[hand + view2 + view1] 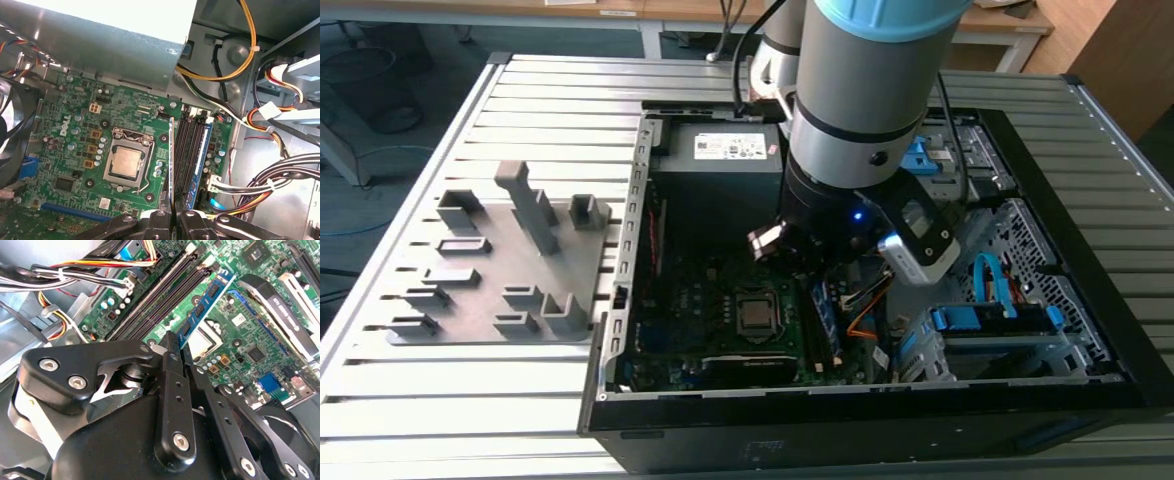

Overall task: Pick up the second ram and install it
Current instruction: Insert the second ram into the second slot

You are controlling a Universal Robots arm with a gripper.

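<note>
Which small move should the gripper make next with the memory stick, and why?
Probably a slight descent, keeping the stick lined up over an empty slot. The gripper is shut on the memory stick, which hangs edge-down above the slots, beside the installed stick, apparently not yet seated.

White lettering (64,126) printed on the green motherboard (130,100), beside the CPU socket (125,162). White label (732,148) with dark print on the power supply (687,162), too small to make out.
</note>
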